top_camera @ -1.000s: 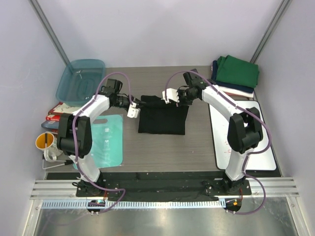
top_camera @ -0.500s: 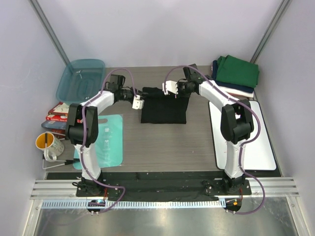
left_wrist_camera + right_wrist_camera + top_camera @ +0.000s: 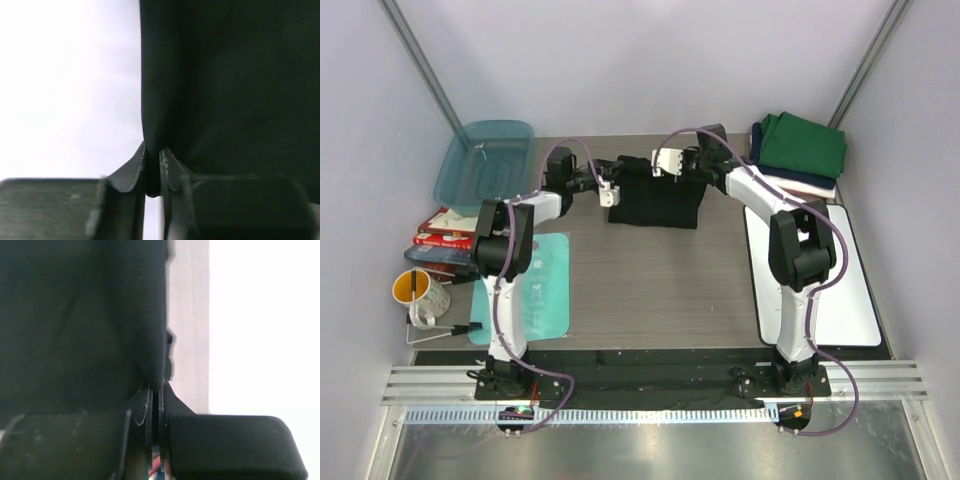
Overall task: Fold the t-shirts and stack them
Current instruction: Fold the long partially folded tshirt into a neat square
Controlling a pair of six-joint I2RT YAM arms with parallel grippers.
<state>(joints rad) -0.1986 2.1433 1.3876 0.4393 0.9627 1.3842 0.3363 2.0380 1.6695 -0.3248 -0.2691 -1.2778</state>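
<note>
Wood-grain surface (image 3: pixel 650 290): black t-shirt (image 3: pixel 655 205) hangs lifted above its far middle. Stack of folded t-shirts (image 3: pixel 800 150), green on top, sits at the far right corner, apart from the black one. Left fingers (image 3: pixel 131 172) are closed on the black shirt's far left corner and right fingers (image 3: pixel 141 407) on its far right corner, each pair pinching cloth.

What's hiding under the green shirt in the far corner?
A folded navy shirt lies under the green shirt, with a pale edge peeking out lower down. Whatever else is in the stack is covered.
</note>
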